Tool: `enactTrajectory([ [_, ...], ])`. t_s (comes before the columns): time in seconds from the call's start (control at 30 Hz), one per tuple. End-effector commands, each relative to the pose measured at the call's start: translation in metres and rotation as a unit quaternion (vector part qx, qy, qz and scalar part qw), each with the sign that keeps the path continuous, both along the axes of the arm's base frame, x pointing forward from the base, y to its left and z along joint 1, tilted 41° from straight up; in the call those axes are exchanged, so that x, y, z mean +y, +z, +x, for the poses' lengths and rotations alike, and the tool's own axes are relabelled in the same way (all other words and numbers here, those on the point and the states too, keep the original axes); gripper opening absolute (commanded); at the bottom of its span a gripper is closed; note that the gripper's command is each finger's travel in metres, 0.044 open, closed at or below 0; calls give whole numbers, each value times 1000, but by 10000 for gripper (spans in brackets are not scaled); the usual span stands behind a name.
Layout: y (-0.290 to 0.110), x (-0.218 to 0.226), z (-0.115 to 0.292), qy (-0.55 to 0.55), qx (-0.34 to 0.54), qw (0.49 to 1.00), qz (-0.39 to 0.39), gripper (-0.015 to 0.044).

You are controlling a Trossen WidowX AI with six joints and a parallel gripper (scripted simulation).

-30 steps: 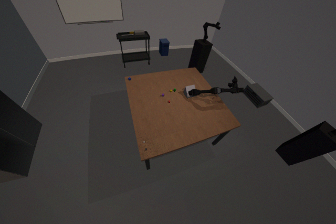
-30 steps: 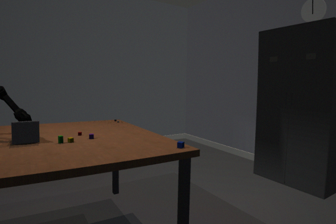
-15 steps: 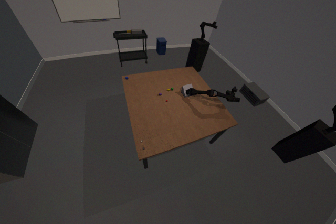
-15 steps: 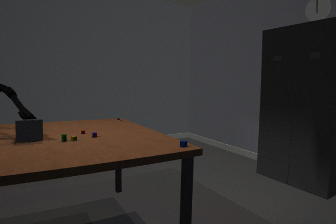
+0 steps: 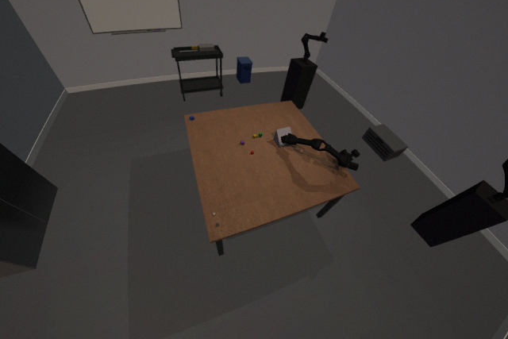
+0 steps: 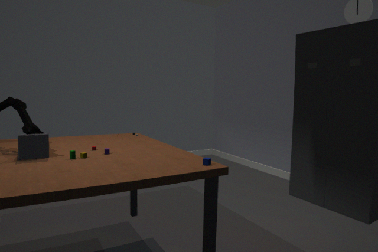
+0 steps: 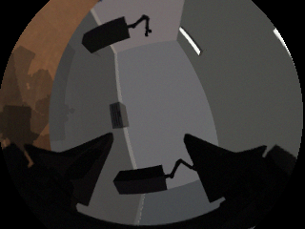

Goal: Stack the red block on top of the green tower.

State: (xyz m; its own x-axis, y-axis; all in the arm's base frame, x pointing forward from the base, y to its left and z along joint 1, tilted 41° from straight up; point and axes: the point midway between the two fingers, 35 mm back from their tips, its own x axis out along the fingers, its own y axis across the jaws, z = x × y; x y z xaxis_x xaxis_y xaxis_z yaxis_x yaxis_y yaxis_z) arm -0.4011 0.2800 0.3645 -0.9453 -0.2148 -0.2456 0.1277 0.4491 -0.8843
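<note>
The small red block (image 5: 252, 152) (image 6: 94, 148) lies on the wooden table (image 5: 246, 199) (image 6: 128, 170) near its middle. The green tower (image 5: 260, 134) (image 6: 72, 154) stands upright a little behind it, next to a yellow block (image 5: 255, 136) (image 6: 83, 154). My arm (image 5: 316, 144) (image 6: 21, 115) reaches from its grey base box (image 5: 282, 135) (image 6: 32, 146) out over the table's right side, away from the blocks. My gripper (image 5: 355, 160) (image 7: 149, 137) is open and empty, far to the right of the red block. The wrist view shows its two dark fingers, the floor and a wall; no block shows there.
A purple block (image 5: 242, 142) (image 6: 106, 151) lies left of the red one. A blue block (image 5: 191, 117) (image 6: 207, 161) sits at a table corner. Two tiny balls (image 5: 214, 218) lie near the front left corner. A grey unit (image 5: 384, 141) stands on the floor beyond the table's right edge.
</note>
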Motion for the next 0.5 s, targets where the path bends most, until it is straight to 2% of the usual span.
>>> enactTrajectory([
  [0.0,6,26,26,-57,-5,998,-26,440],
  [0.47,13,114,140,-270,-6,952,-144,440],
])
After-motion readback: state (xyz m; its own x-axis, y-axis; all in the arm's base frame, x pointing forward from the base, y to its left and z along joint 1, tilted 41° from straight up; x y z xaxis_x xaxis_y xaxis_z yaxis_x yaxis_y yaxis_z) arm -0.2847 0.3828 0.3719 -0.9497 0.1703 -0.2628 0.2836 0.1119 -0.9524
